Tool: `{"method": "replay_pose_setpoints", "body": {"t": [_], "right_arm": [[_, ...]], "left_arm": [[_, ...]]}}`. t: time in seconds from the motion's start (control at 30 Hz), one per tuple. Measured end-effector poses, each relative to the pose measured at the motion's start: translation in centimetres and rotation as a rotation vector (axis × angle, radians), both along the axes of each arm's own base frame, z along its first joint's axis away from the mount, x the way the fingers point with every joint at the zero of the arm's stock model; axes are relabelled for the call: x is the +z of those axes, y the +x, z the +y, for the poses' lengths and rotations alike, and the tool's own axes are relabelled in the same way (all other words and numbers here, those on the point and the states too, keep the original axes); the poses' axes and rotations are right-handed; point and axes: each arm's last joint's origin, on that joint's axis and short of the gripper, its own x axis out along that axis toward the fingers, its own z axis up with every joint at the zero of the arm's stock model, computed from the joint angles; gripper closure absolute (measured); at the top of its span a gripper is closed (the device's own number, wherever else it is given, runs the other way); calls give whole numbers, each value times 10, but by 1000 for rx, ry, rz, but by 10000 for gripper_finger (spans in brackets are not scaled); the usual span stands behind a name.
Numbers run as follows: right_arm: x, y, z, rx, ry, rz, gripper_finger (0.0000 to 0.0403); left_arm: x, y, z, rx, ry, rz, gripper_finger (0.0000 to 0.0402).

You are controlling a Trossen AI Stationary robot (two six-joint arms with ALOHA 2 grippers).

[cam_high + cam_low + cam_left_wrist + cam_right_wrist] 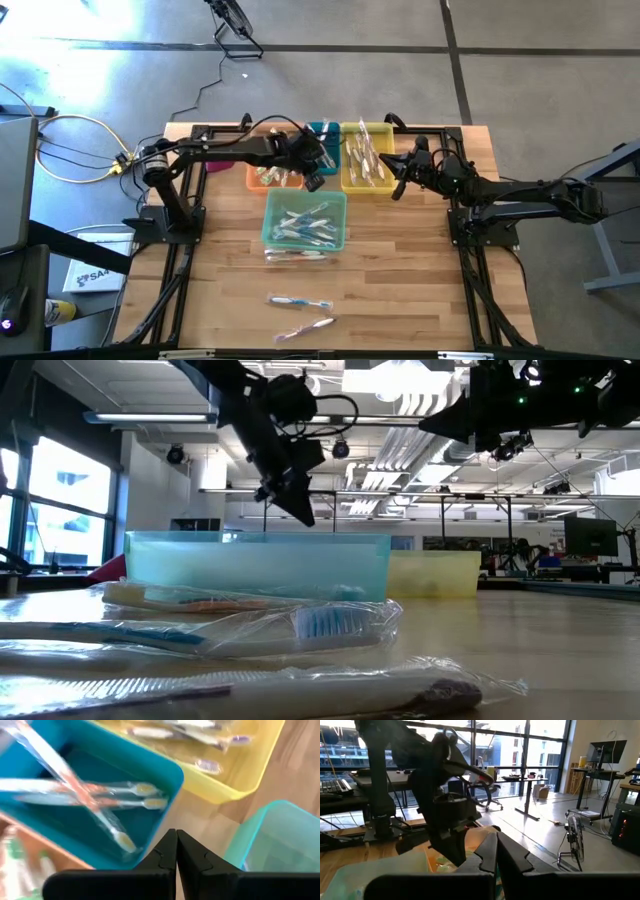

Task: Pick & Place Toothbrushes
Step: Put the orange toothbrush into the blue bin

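1. orange bin (262,178) sits furthest left in the back row and holds some brushes.
2. left gripper (314,181) hangs above the gap beside the blue bin (322,133), jaws pressed together on nothing, likely just emptied.
3. pale teal bin (304,220) in front holds several toothbrushes (303,226); loose toothbrushes (299,301) lie nearer the table's front edge, not yet sorted.
4. yellow bin (366,160) holds more.
5. right gripper (399,187) waits beside it, jaws together, empty.

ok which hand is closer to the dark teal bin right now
Left. The left hand hangs shut and empty at the edge of the dark teal bin. The right hand is farther off, beyond the yellow bin, also shut.
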Motion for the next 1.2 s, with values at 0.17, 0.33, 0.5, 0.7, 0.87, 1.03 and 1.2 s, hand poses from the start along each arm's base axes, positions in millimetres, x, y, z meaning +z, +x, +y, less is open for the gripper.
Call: {"method": "replay_pose_setpoints", "body": {"t": [0.17, 0.33, 0.5, 0.7, 0.87, 1.03, 1.2], "right_arm": [[-1, 0, 0, 4, 3, 5, 401], [-1, 0, 0, 4, 3, 5, 401], [-1, 0, 0, 3, 3, 4, 401], [0, 0, 0, 3, 3, 3, 401], [0, 0, 0, 4, 2, 1, 401], [0, 0, 0, 3, 0, -5, 401], [0, 0, 0, 3, -4, -3, 401]], "left_arm": [[15, -9, -19, 16, 36, 36, 401], [27, -10, -41, -32, 25, 9, 401], [30, -4, -57, -82, 30, -28, 401], [31, -1, -69, -118, 32, -41, 401], [31, -1, -67, -113, 33, -43, 401], [31, -1, -67, -114, 33, -42, 401], [31, -1, -67, -122, 40, -40, 401]]}}
